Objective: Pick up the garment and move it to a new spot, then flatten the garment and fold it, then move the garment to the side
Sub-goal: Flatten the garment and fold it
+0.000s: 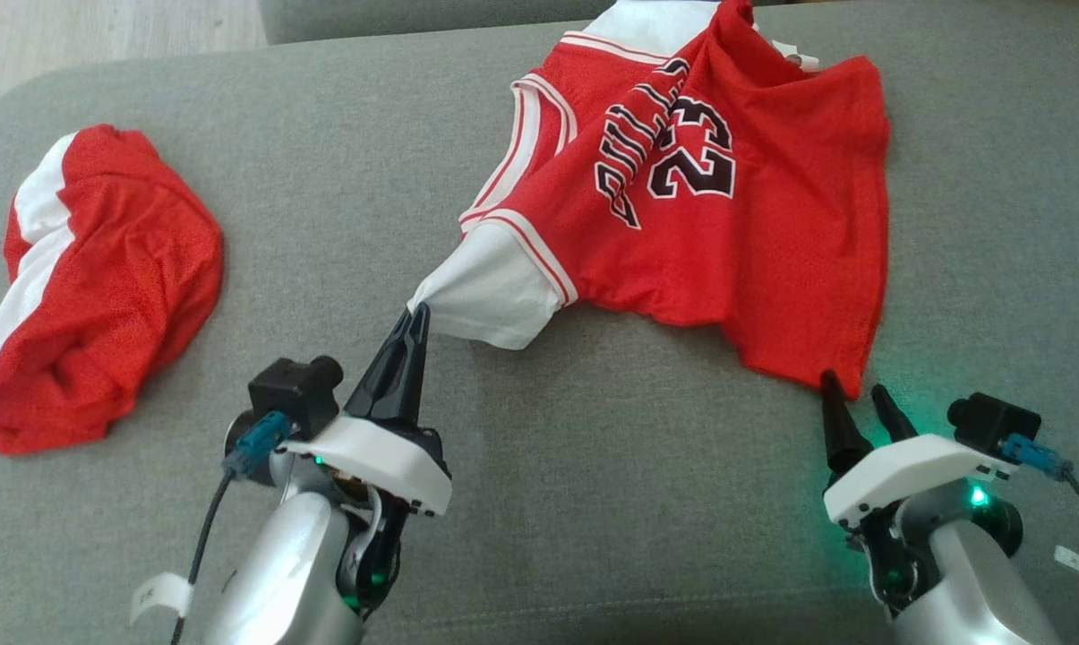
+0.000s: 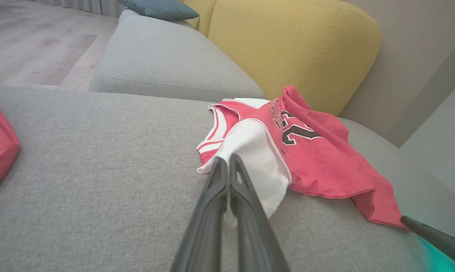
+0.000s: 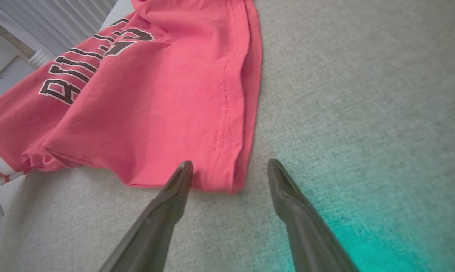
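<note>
The garment (image 1: 727,224) is a red jersey with white sleeves and the number 23, lying rumpled on the grey sofa seat (image 1: 593,466). My left gripper (image 1: 418,313) is shut on the tip of its white sleeve (image 1: 485,296), pulling it to a point; in the left wrist view the shut gripper (image 2: 227,160) pinches that white sleeve (image 2: 261,158). My right gripper (image 1: 857,390) stands open just at the jersey's lower red corner (image 1: 839,372). In the right wrist view the gripper (image 3: 230,168) straddles that hem corner (image 3: 219,177) without closing on it.
A second red and white garment (image 1: 91,287) lies bunched at the seat's left end. Behind the seat stand a yellow backrest cushion (image 2: 287,49), another grey cushion (image 2: 167,64) and a blue pillow (image 2: 159,9). Wooden floor (image 2: 31,41) lies beyond.
</note>
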`<state>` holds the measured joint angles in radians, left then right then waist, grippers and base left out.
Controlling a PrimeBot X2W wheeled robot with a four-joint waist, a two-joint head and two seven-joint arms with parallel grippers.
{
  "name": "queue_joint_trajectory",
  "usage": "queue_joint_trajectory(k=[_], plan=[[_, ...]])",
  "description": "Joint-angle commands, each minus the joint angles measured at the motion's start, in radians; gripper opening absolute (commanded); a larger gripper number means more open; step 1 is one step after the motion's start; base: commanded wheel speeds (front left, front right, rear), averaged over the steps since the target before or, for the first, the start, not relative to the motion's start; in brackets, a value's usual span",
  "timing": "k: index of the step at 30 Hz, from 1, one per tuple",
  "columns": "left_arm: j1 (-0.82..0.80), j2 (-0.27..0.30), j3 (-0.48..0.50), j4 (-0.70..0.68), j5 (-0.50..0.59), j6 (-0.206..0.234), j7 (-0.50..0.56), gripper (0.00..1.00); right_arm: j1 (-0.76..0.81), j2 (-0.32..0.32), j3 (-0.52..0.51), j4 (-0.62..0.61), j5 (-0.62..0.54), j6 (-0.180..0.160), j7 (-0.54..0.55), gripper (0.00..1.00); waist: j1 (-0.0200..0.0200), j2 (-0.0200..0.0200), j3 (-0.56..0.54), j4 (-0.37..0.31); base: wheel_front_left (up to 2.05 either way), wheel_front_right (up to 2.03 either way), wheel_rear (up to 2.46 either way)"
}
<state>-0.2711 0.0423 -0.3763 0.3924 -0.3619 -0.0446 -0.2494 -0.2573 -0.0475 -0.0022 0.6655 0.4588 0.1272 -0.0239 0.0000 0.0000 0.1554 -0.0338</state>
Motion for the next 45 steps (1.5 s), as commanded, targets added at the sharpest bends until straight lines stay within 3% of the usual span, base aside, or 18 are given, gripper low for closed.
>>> queue_joint_trajectory(k=[1,6,7,8,9,14,22,26,33,37,45], plan=[[-0.025,0.008,0.030,-0.038,0.006,-0.001,-0.012,0.00,-0.041,-0.003,0.034,-0.002,0.013,0.003,-0.019,1.00,0.0000,0.0000,0.003,0.004,0.00,0.00,0.00],[-0.028,0.008,0.024,-0.043,0.003,0.000,-0.012,0.00,-0.072,-0.003,0.049,0.064,0.011,0.003,-0.038,1.00,0.0000,0.0000,0.008,0.010,0.00,0.00,0.00],[-0.029,0.008,0.024,-0.043,0.002,0.000,-0.012,0.00,-0.078,-0.003,0.055,0.074,0.007,0.003,-0.039,0.85,0.0000,0.0000,0.009,0.012,0.00,0.00,0.00],[-0.030,0.008,0.024,-0.043,0.001,0.000,-0.012,0.00,-0.084,-0.003,0.061,0.082,0.002,0.003,-0.041,0.34,0.0000,0.0000,0.010,0.012,0.00,0.00,0.00],[-0.031,0.008,0.025,-0.043,0.000,0.000,-0.012,0.00,-0.089,-0.003,0.067,0.087,-0.005,0.003,-0.046,0.00,0.0000,0.0000,0.010,0.013,0.00,0.00,0.00],[-0.030,0.008,0.044,-0.046,-0.025,0.002,-0.012,0.00,-0.114,-0.003,0.079,0.087,-0.039,0.003,-0.079,0.00,0.0000,0.0000,0.003,0.017,0.00,0.00,0.00],[-0.032,0.008,0.113,-0.080,-0.078,-0.003,-0.012,0.00,-0.130,-0.003,0.074,-0.059,-0.090,0.003,-0.123,0.00,0.0000,0.0000,-0.043,0.011,0.00,0.00,0.00],[-0.057,0.008,0.152,-0.111,-0.126,-0.016,-0.012,0.00,-0.139,-0.018,0.086,-0.210,-0.095,0.003,-0.091,0.00,0.0000,0.0000,-0.078,-0.001,0.00,0.00,0.00],[-0.145,0.008,0.231,-0.220,-0.276,-0.024,0.012,0.00,-0.179,-0.123,0.120,-0.506,-0.049,0.003,-0.018,0.00,0.0000,0.0000,-0.164,-0.020,0.00,0.00,0.00],[-0.199,0.008,0.267,-0.365,-0.364,0.002,0.062,0.00,-0.205,-0.158,0.097,-0.647,-0.035,0.003,0.011,0.00,0.0000,0.0000,-0.198,-0.027,0.00,0.00,0.00],[-0.273,0.008,0.299,-0.665,-0.437,0.151,0.173,0.00,-0.186,-0.121,0.009,-0.872,-0.063,0.003,0.121,0.00,0.0000,0.0000,-0.216,-0.028,0.00,0.00,0.00]])
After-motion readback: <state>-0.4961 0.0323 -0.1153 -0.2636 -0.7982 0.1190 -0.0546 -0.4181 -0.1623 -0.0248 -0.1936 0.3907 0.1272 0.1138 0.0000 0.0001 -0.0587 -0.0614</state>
